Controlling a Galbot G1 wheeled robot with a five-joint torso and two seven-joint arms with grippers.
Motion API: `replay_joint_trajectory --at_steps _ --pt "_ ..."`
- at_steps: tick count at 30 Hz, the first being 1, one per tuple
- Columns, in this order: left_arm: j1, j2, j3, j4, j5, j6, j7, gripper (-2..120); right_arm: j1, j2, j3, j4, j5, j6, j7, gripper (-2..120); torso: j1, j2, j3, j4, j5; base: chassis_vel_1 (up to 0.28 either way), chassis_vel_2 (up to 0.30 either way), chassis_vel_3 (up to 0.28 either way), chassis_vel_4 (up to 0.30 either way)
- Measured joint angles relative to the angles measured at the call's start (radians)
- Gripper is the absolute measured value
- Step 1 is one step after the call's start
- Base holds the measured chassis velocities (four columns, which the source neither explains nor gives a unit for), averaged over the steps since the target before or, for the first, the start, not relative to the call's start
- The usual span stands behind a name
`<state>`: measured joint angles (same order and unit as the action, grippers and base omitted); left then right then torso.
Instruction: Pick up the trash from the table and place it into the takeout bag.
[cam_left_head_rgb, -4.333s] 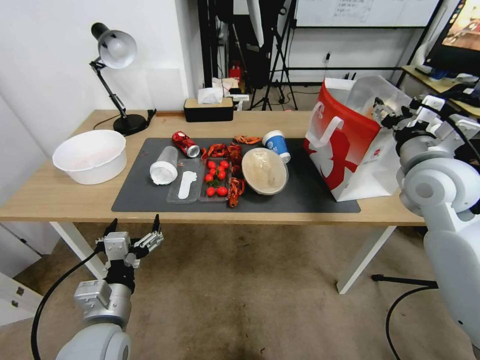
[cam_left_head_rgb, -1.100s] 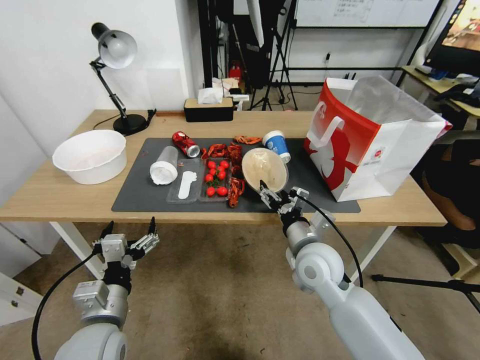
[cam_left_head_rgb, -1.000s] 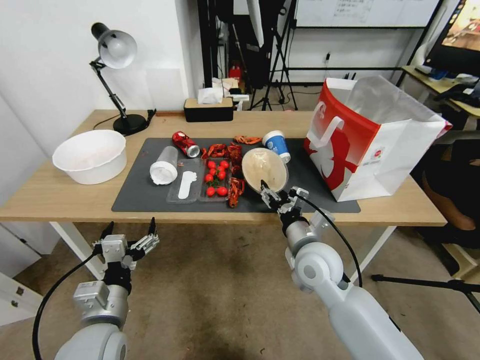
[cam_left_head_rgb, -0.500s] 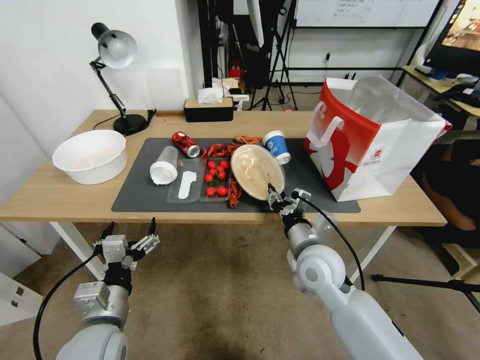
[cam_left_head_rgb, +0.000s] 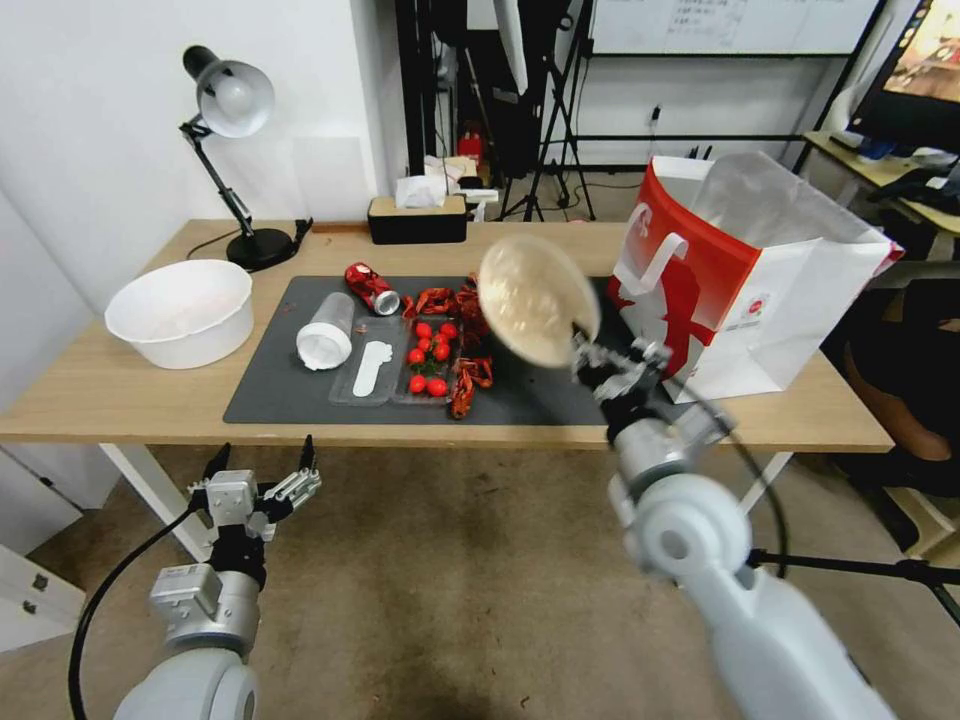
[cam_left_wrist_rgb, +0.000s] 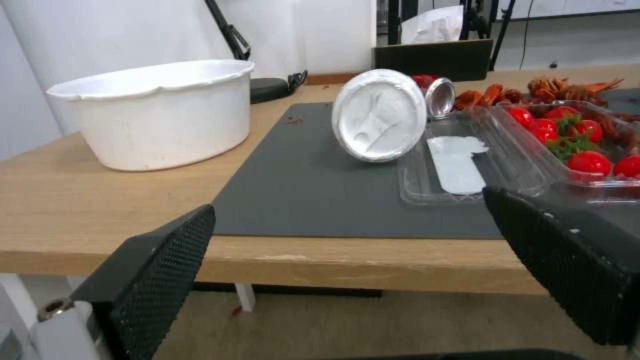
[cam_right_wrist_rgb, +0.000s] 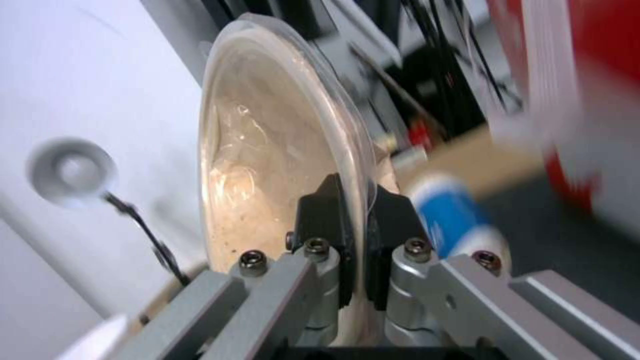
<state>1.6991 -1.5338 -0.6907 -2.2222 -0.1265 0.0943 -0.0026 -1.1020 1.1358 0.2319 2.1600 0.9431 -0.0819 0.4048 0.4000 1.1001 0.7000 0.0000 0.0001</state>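
Right now my right end effector (cam_left_head_rgb: 592, 350) is clamped on the rim of the beige bowl (cam_left_head_rgb: 535, 298), which I see lifted clear of the bench (cam_left_head_rgb: 120, 385) and tipped on edge, its open face turned toward me. From the right wrist camera the two black fingers (cam_right_wrist_rgb: 325, 220) pinch the bowl's thin edge (cam_right_wrist_rgb: 267, 165) between them. The bowl hangs over the right part of the dark mat (cam_left_head_rgb: 290, 385), close beside the takeout bag (cam_left_head_rgb: 745, 285) but short of its red front panel. The bag stands open at the bench's right end, its mouth higher than the bowl, with a white handle (cam_left_head_rgb: 655, 258) drooping on the near side.

Left of the bowl lie the crayfish shells (cam_left_head_rgb: 465, 375), the clear tray of tomatoes (cam_left_head_rgb: 428, 358) and an empty clear tray (cam_left_head_rgb: 368, 368). Past those, the plastic cup (cam_left_head_rgb: 325, 335) and the crushed red can (cam_left_head_rgb: 372, 288) lie on their sides. The blue paper cup (cam_right_wrist_rgb: 453, 215) sits just behind the bowl, seen from the right wrist.

My left end effector (cam_left_head_rgb: 258, 478) hangs in front of the front edge of the bench, fingers spread wide and empty. A white basin (cam_left_head_rgb: 180, 312) and a desk lamp (cam_left_head_rgb: 232, 150) occupy the left end, well apart from the bowl.
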Motion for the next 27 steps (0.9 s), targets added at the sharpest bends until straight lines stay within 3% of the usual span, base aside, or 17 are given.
replay_joint_trajectory --at_steps 7,15,27 --pt "0.002 -0.005 0.009 -0.002 0.012 -0.001 0.001 100 0.093 -0.104 0.151 0.071 0.014 0.006 -0.049 2 0.000 0.000 0.000 0.0001 0.0000 0.000 0.000 0.000 0.000" --pt "0.008 -0.006 0.008 -0.006 0.014 -0.005 0.001 100 0.176 -0.190 0.285 0.013 -0.048 -0.043 -0.019 2 0.000 0.000 0.000 0.0001 0.0002 0.000 0.000 0.000 0.000" --pt "0.008 -0.008 0.012 -0.006 0.017 -0.006 0.002 100 0.197 -0.224 0.351 -0.104 -0.206 -0.110 0.053 2 0.000 0.000 0.000 0.0000 0.0000 0.000 0.000 0.000 0.000"
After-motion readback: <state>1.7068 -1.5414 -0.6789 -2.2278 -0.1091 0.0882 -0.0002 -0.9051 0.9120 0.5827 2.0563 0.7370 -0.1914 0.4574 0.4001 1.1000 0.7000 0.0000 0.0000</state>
